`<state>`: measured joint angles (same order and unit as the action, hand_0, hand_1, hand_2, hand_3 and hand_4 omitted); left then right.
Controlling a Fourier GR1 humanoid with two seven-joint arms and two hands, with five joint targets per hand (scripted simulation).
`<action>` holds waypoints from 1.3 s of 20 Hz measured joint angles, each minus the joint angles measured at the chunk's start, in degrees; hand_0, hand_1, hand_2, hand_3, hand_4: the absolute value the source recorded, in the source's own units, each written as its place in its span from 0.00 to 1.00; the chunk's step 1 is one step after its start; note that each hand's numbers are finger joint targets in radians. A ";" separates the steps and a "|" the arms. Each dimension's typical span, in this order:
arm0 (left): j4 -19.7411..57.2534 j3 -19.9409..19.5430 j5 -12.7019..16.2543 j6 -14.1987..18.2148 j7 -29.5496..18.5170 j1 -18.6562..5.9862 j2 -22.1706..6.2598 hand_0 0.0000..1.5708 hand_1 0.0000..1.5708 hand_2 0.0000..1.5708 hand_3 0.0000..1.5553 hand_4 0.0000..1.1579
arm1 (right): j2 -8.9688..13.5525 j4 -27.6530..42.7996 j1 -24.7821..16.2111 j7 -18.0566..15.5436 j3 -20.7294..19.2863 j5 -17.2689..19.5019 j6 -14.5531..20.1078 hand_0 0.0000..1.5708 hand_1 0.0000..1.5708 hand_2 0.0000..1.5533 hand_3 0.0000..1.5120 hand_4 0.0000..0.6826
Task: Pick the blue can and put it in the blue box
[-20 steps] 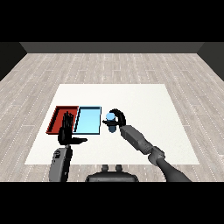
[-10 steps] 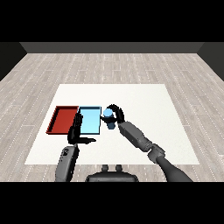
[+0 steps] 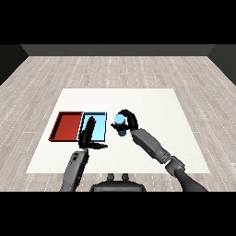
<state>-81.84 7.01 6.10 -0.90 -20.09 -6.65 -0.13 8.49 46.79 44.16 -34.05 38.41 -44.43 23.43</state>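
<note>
The pick looks done and the placing is left: the right hand (image 3: 128,119) is curled round the blue can (image 3: 120,123), held just beside the blue tray (image 3: 104,126) toward the bench's right edge, while the left hand (image 3: 88,134) hangs straight-fingered over that tray.

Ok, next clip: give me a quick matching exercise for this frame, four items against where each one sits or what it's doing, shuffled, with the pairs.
Items:
1. blue can
2. red tray
3. left hand
4. light blue tray

Descriptions:
A. leftmost on the table
B. held in the right hand
C. fingers straight, over the light blue tray
D. between the red tray and the can

Pairs: 1-B, 2-A, 3-C, 4-D
</note>
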 measured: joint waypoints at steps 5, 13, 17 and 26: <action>1.37 1.93 0.68 1.77 0.66 -1.97 0.08 0.00 0.00 0.00 0.00 0.00 | 4.41 10.62 -6.03 3.61 -1.96 4.12 -0.21 0.91 0.91 0.92 0.93 0.95; 7.87 6.85 1.86 6.88 -0.21 -7.82 0.12 0.00 0.00 0.00 0.00 0.00 | 3.35 16.55 -9.98 7.62 -6.23 11.65 -1.73 0.91 0.91 0.93 0.94 0.97; 11.42 9.64 4.15 9.61 -0.37 -10.21 0.12 0.00 0.00 0.00 0.00 0.00 | 2.33 18.24 -11.44 9.31 -8.28 15.03 -3.13 0.90 0.90 0.93 0.94 0.97; 19.49 14.10 7.92 13.28 -3.09 -14.06 0.11 0.00 0.00 0.00 0.00 0.00 | -1.18 23.05 -13.55 13.55 -11.93 22.26 -5.73 0.89 0.89 0.93 0.93 0.99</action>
<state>-62.35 21.12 14.01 12.38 -23.18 -20.71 -0.02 7.31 69.84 30.61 -20.50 26.48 -22.17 17.70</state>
